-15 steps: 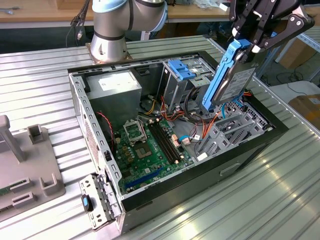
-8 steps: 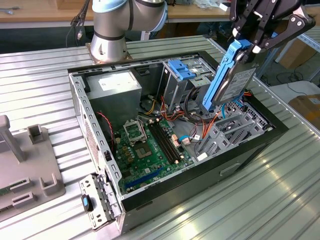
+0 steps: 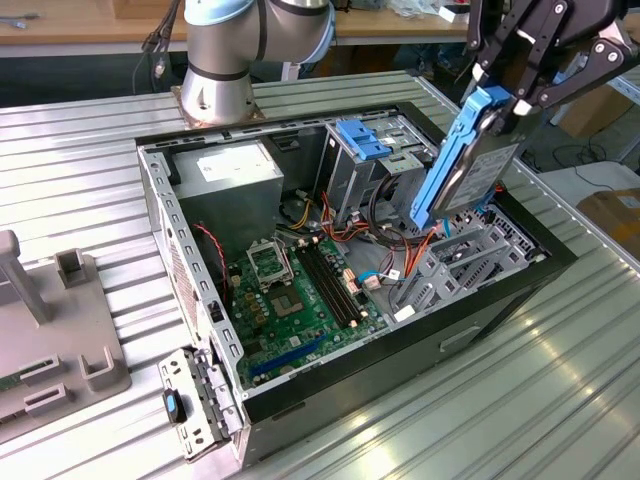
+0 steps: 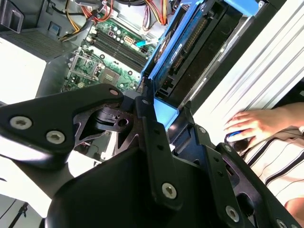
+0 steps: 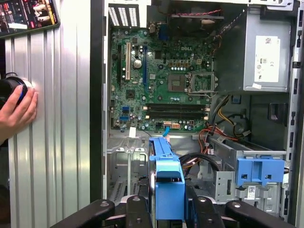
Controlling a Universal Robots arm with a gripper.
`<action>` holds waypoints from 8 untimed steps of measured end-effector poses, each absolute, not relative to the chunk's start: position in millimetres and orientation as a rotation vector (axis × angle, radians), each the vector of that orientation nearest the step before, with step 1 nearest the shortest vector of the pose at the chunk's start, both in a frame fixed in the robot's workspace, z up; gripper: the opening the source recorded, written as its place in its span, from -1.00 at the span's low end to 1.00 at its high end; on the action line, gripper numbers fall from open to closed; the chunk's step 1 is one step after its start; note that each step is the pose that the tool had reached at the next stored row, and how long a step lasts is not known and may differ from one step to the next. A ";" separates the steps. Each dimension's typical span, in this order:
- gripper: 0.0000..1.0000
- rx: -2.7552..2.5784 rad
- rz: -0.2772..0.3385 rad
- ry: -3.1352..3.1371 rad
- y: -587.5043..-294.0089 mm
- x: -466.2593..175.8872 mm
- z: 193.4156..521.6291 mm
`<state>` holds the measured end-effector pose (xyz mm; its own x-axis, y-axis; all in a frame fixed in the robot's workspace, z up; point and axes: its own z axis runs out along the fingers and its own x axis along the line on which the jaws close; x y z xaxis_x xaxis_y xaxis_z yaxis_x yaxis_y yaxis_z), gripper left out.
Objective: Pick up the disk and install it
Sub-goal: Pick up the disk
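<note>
You had the jaws pinched on the top end of the disk [image 3: 468,165], one on each broad face. The disk hung nearly upright, slightly tilted, over the open computer case [image 3: 500,305], above the case's drive-bay end. Its blue frame edge faced the middle of the case. Its lower end sat just above the orange cables [image 3: 420,245] and the grey drive cage [image 3: 455,265] inside the case; contact there, cannot tell. In both wrist views the disk [image 5: 167,183] ran out from between the jaws toward the case interior, the blue frame [image 4: 164,52] along its edge. The motherboard [image 3: 290,300] lay flat on the case floor, the power supply [image 3: 235,172] in the case corner nearest the arm base [image 3: 215,90]. A fixed blue bracket [image 3: 362,138] topped a metal cage inside the case, just beside the disk. The case lay on its side on the ribbed worktop [image 3: 570,400]. A person's hand [image 5: 16,111] rested on the worktop beside the case.
</note>
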<state>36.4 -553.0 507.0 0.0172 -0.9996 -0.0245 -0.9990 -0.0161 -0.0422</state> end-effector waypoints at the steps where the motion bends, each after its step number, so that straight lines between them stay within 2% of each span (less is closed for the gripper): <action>1: -0.26 -2.206 -0.019 2.170 -556.7 35.8 506.9; 8: -0.26 -2.206 -0.019 2.170 -572.6 35.7 503.0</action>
<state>35.7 -572.6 503.0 0.0170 -0.9996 -0.0242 -0.9990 -0.0160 -0.0423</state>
